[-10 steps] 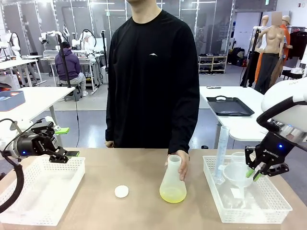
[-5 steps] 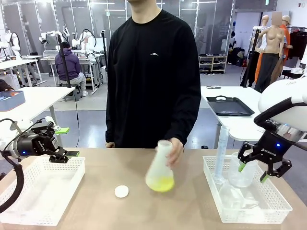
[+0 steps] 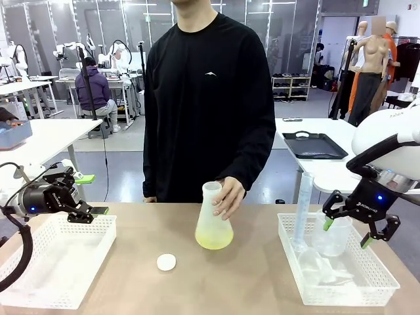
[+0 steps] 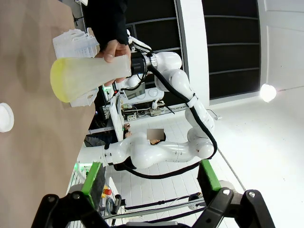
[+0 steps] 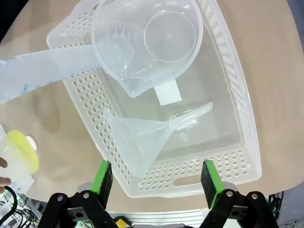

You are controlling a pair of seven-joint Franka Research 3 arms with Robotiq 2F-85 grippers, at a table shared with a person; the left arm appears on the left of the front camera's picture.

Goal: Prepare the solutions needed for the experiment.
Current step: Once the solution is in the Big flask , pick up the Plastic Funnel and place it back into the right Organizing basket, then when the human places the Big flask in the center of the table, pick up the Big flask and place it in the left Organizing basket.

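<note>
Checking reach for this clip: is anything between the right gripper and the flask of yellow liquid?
Yes. The tall cylinder standing in the basket is between the right gripper and the flask; a person's hand grips the flask's neck.

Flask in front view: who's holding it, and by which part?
The person's hand grips the flask by its neck. The left claw and right claw are open, holding nothing.
</note>
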